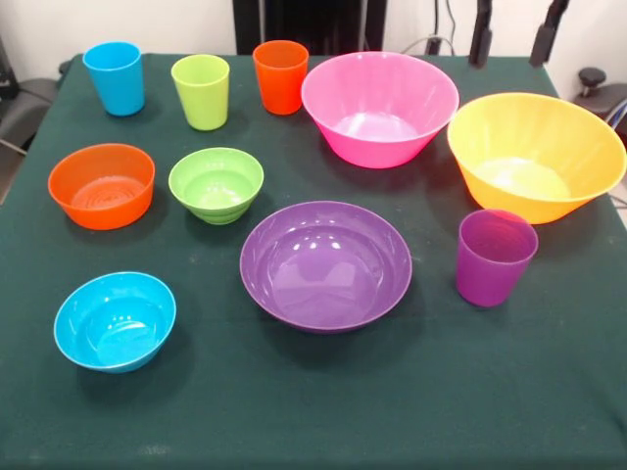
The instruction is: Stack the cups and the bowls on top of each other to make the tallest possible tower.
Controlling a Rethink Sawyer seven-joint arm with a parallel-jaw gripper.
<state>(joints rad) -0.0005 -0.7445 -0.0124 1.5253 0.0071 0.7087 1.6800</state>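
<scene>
All cups and bowls stand apart and upright on the green table; nothing is stacked. At the far side stand a blue cup (115, 77), a lime green cup (201, 90) and an orange cup (280, 75). A purple cup (495, 257) stands at the right. The small orange bowl (101, 185), small green bowl (216, 184) and small blue bowl (115, 320) sit at the left. The wide purple bowl (325, 265) is in the middle. The large pink bowl (379, 108) is at the back, just right of centre, and the large yellow bowl (536, 155) is at the far right. The gripper's fingertips show at the top right.
The table is covered in dark green cloth (323, 411). The robot's black pedestal (309, 24) stands behind the far edge. Black stands (480, 34) and cables show at the top right.
</scene>
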